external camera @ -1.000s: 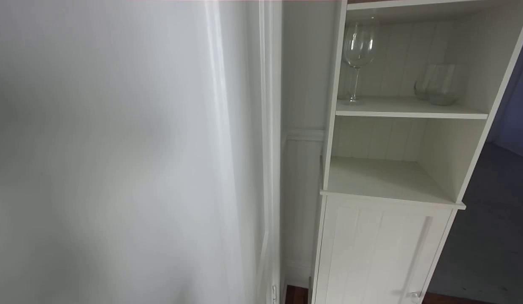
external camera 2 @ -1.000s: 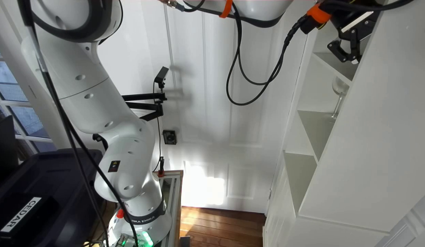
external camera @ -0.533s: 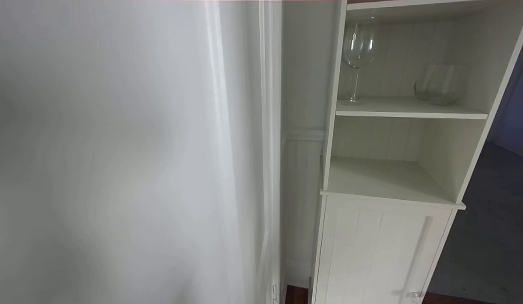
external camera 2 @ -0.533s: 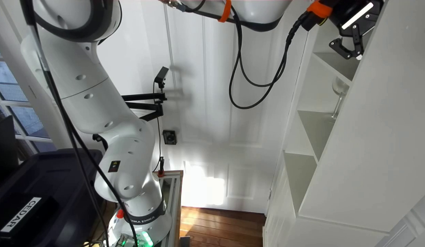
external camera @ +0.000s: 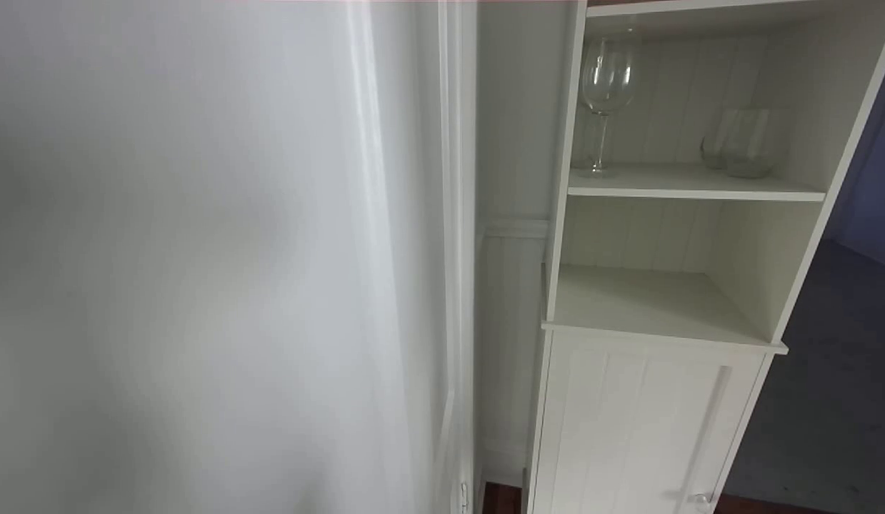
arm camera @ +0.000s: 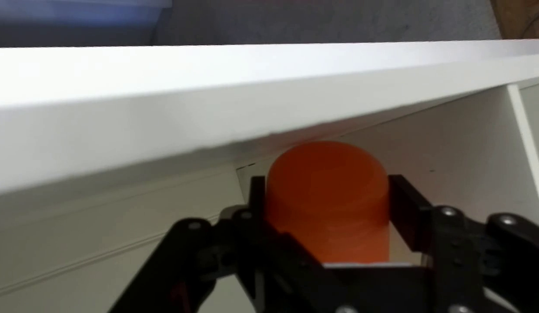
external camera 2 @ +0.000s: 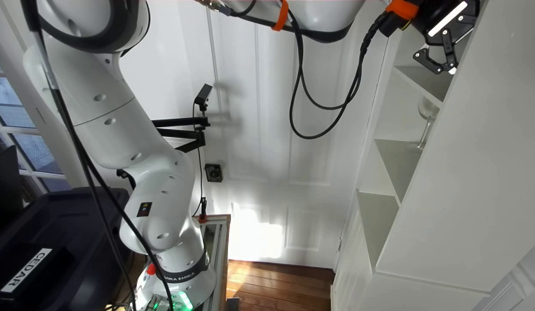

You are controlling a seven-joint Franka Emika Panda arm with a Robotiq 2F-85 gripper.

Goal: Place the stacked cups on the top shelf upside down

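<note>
Pinching the orange cup, my tool hangs near the front edge of the top-shelf worktop, which lies below; whether I hold one cup or a stack, I cannot tell. The cup's long axis seems sideways, not upright, so I judge it needs turning mouth-down, minding the side wall just beside it. My arm stands tall, reaching across high.
</note>
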